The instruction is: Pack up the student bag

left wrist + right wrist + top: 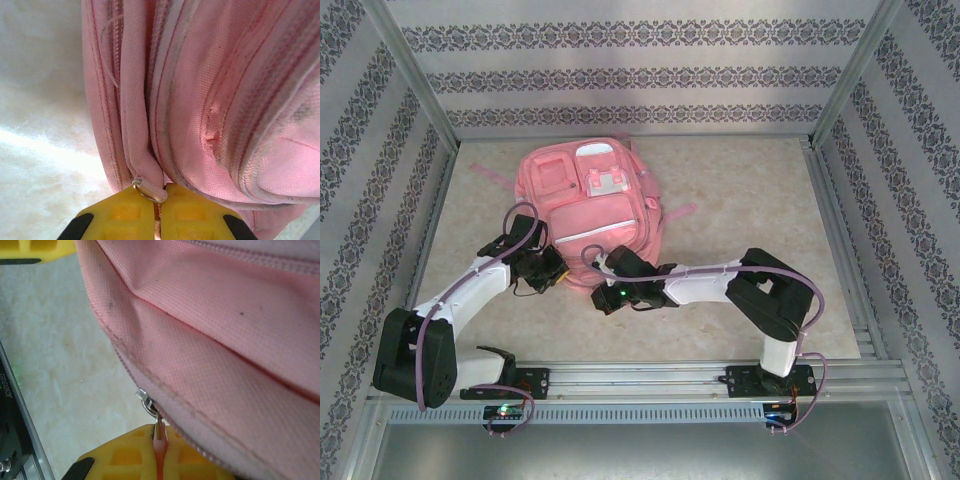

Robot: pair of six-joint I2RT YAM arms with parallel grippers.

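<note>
The left jaws are shut tight, yellow pads meeting. Between them is a thin pink strip that hangs from a small metal ring (148, 191) at the fold of a seam, which looks like a zip pull. The right jaws are shut just as tight on a narrow pink pull tab (159, 452). That tab hangs from a silver zip slider (146, 401) on the bag's piped edge.

Both pinches sit on the near edge of the student bag (588, 205), close beside each other. The left arm (470, 285) reaches in from the left and the right arm (720, 285) from the right. The bag lies flat on the desk (750, 200), front pockets up, towards the back wall and a little left of centre.

The woven pink fabric (210, 100) is soft and creased and folds over itself at the seams. It will likely sag and bunch rather than hold a shape, and the bag looks light enough to drag across the desk when pulled.

The pull tabs are the sensible places to grip, but they are thin and could slip out of the pads. A zip on cloth this slack probably runs only if the cloth is held taut, so one pinch should anchor while the other draws along the teeth.
</note>
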